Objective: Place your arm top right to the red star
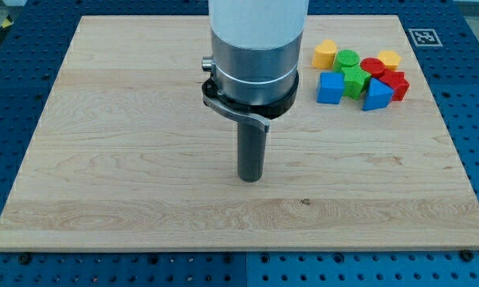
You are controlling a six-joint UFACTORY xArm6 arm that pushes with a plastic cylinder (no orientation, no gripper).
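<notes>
On the wooden board (104, 119), my tip (250, 178), a fingerless rod, sits well left of the light, stiff, easily-slid red star (396, 85).

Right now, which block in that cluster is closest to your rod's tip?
The blue cube, at the cluster's lower left corner, lies nearest my tip; every other block sits farther toward the view's right or top.

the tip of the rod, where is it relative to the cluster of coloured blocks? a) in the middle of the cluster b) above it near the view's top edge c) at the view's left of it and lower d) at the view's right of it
c: my tip rests on bare board near the centre, while the blocks, including the blue cube and red star, sit bunched at the view's upper right, apart from it.
</notes>
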